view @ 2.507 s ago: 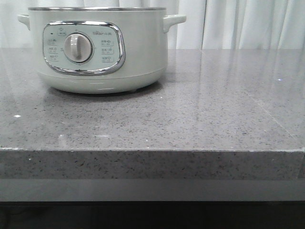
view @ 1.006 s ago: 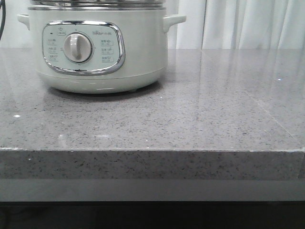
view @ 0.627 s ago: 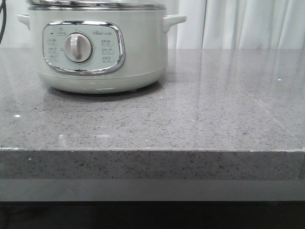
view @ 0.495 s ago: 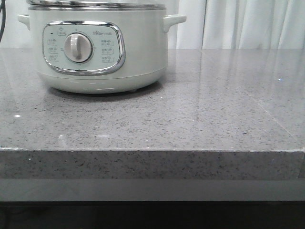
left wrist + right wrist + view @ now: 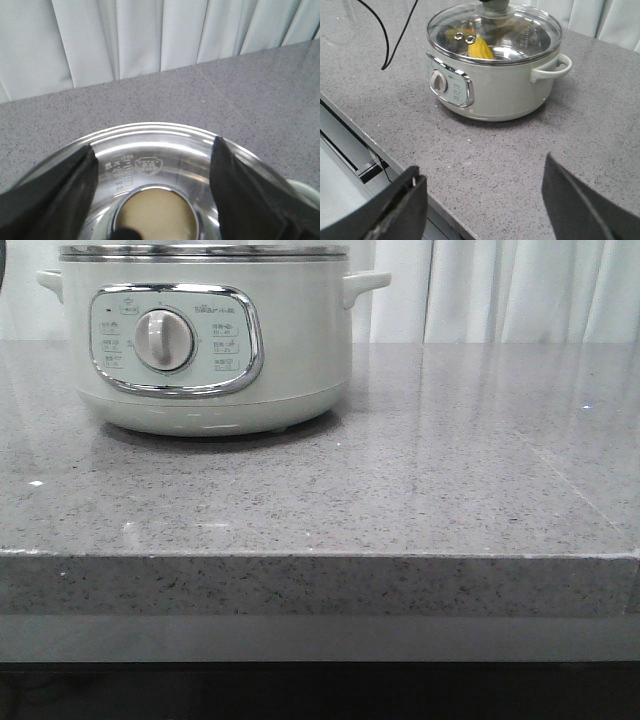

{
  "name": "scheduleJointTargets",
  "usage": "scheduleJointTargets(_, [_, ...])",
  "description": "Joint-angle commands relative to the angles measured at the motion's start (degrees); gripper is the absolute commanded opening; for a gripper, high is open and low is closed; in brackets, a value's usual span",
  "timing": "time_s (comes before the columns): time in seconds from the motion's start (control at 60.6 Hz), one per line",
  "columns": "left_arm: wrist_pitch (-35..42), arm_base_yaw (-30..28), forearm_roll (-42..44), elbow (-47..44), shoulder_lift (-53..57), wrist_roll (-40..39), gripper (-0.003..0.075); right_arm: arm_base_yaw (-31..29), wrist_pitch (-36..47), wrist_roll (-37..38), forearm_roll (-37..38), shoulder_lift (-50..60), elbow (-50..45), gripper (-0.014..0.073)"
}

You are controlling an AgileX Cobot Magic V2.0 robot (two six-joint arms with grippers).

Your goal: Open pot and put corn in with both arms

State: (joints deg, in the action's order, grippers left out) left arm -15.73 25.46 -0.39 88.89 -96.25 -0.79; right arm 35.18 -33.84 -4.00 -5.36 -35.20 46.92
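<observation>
- Lowered since a second ago, the lid now sits flush on the silver rim of the pot; in the earlier front view it hung just above that rim.
- Nearest me, the right gripper hovers over the front part of the table, well back from the pot. Its fingers are spread with nothing between them, so it is released and empty.
- Further in, the right wrist view shows the corn lying inside the pot under the glass lid, leaning toward the side with the dial.
- The left gripper points nearly level at the middle of the lid. Its two fingers stand wide apart on either side of the steel centre ring, and I read it as let go. The knob itself is mostly out of sight, so I cannot check for contact there.
- My judgement: the corn is in and the pot closed again, so the job is at its tail end. The next move calls for lifting the left arm straight up, clear of the knob, without dragging the lid.
- Behind everything hangs the white curtain.
</observation>
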Motion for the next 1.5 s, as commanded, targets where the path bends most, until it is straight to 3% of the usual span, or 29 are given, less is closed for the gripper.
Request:
scheduleJointTargets(0.0, [3.05,0.14,-0.26,2.26,5.64,0.01,0.0480,-0.15,4.27,-0.54,-0.27,0.06,1.56,0.0507])
scheduleJointTargets(0.396, [-16.01,0.80,-0.20,0.10,21.63,1.49,0.0480,-0.15,4.27,-0.54,-0.27,0.06,1.56,0.0507])
scheduleJointTargets(1.055, [-14.73,2.17,-0.77,-37.71,59.60,1.90,0.0480,-0.15,3.90,-0.54,-0.27,0.06,1.56,0.0507])
scheduleJointTargets(1.369, [-14.73,2.17,-0.89,-47.73,71.51,1.90,0.0478,-0.15,2.96,-0.54,-0.27,0.06,1.56,0.0507])
scheduleJointTargets(1.484, [-14.73,2.17,-0.89,-48.46,72.21,1.90,0.0400,-0.15,2.97,-0.54,-0.27,0.06,1.56,0.0443])
